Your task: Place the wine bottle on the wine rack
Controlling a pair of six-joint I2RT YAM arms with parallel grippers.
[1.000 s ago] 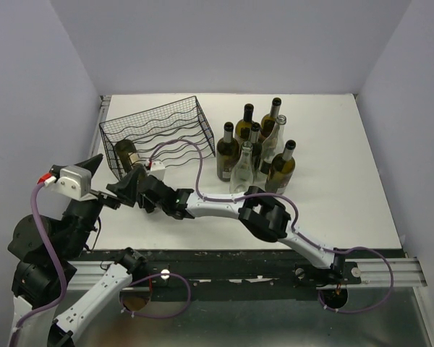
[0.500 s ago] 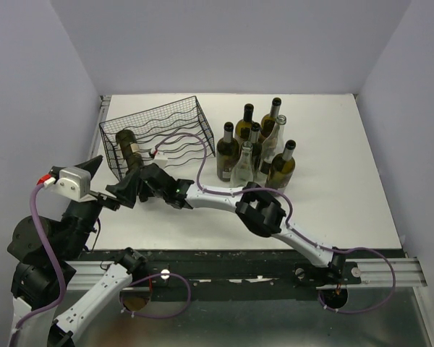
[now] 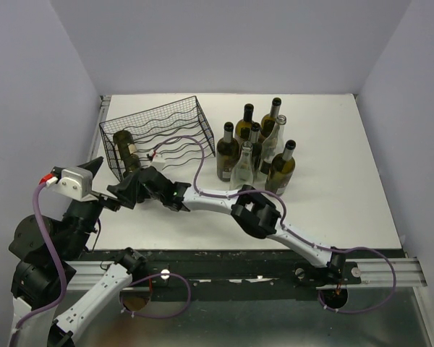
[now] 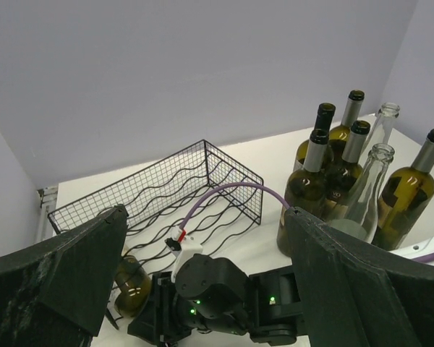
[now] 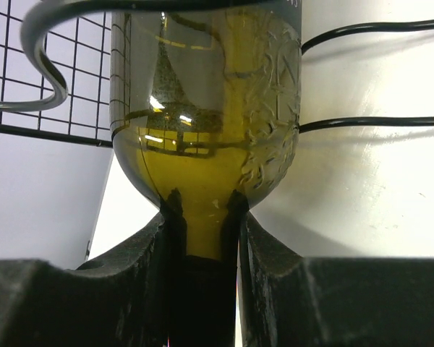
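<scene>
The black wire wine rack [image 3: 159,130] stands at the back left of the table. A dark olive wine bottle [image 3: 124,147] lies on its side in the rack's leftmost cradle, neck towards the near side. My right gripper [image 3: 135,185] reaches across to the left and is shut on the bottle's neck. In the right wrist view the fingers [image 5: 153,246] clamp the neck under the bottle's shoulder [image 5: 210,108], among rack wires [image 5: 50,94]. My left gripper [image 3: 100,184] hovers open and empty left of the rack. Its view shows the rack [image 4: 166,191] and bottle [image 4: 130,288].
Several upright bottles, green and clear, cluster right of the rack [image 3: 257,148], also in the left wrist view [image 4: 347,181]. The right arm's purple cable [image 3: 195,155] loops over the rack's front. Grey walls enclose the white table [image 3: 333,195].
My right gripper has pushed the bottle further back into the rack's left cradle. The left arm has barely moved.
</scene>
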